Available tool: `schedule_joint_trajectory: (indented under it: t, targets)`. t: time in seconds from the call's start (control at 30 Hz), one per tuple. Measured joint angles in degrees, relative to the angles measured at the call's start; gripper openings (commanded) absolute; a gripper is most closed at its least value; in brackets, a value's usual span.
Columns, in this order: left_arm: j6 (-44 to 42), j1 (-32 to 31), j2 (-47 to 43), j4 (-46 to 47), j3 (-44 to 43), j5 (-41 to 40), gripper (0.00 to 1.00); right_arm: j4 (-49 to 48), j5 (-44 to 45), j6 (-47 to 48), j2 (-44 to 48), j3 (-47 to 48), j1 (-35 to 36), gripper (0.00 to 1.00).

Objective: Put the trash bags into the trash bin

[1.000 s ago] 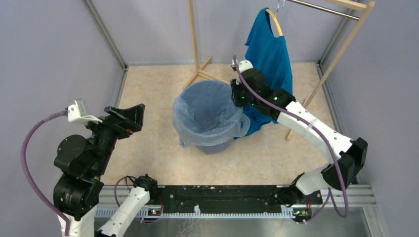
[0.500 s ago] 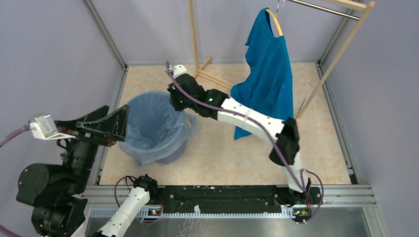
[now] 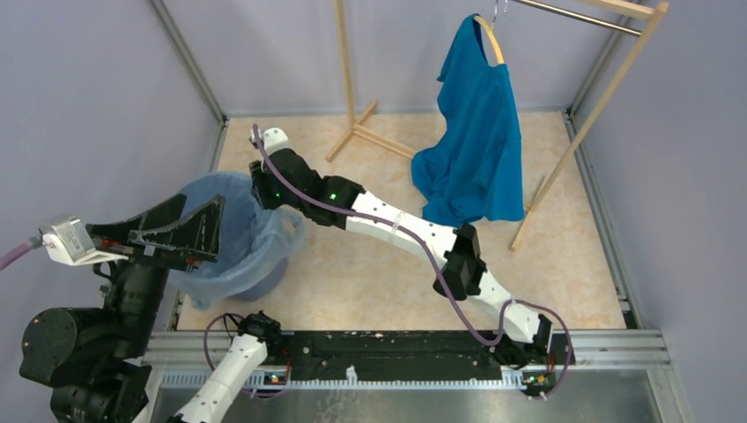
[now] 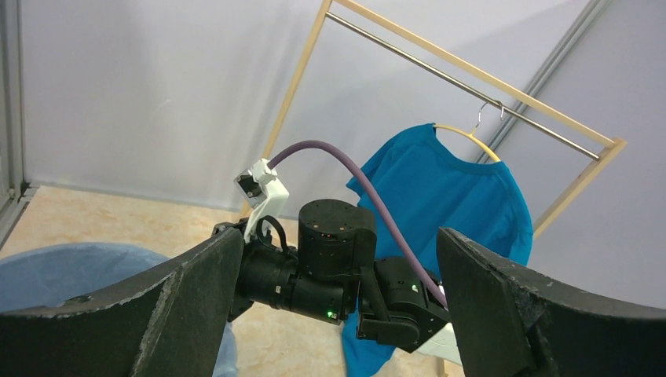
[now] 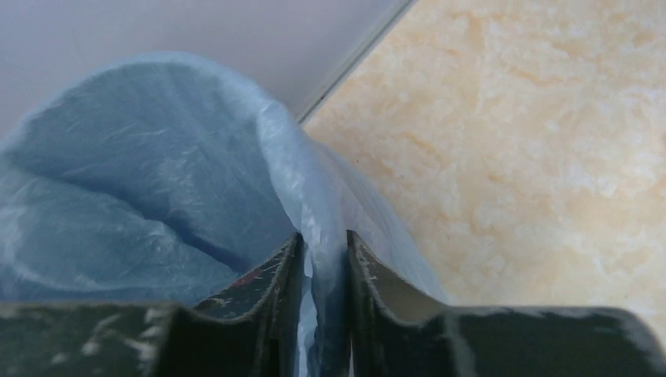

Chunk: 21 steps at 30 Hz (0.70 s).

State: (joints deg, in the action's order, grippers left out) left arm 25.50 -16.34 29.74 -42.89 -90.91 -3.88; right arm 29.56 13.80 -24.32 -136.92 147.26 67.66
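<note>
Evidently light, floppy and tear-prone, the trash bag (image 5: 141,149) is best held at its rim fold, where the right gripper (image 5: 318,245) pinches it; the left gripper (image 4: 339,243) gapes empty.

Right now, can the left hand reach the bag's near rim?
Probably yes. The left hand is open, close by the left rim of the bag, with nothing seen between them. The right hand pinches the far rim, clear of that side.
</note>
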Motion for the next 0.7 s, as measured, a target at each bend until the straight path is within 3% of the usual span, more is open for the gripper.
schedule_joint_trajectory:
  t: [0.1,0.2,0.43,0.53,0.7]
  targets:
    - [-0.15,0.0,0.0,-0.28,0.02,-0.02,0.99,-1.66,-0.04,0.22,-0.5,0.94,0.5,0.57]
    - [-0.13,0.0,0.0,-0.35,0.37,-0.02,0.99,-2.62,-0.13,0.5,-0.5,1.36,0.59,0.71]
    - [-0.07,0.0,0.04,-0.37,1.36,0.0,0.99,1.14,1.33,4.52,3.26,1.07,0.59,0.84]
    - [-0.15,0.0,0.04,-0.37,1.36,-0.04,0.99,4.13,3.28,8.04,12.11,-4.68,0.59,0.9]
    - [-1.05,0.0,0.04,0.72,1.68,-0.7,0.99,6.36,9.57,13.42,36.35,-23.65,0.59,0.99]
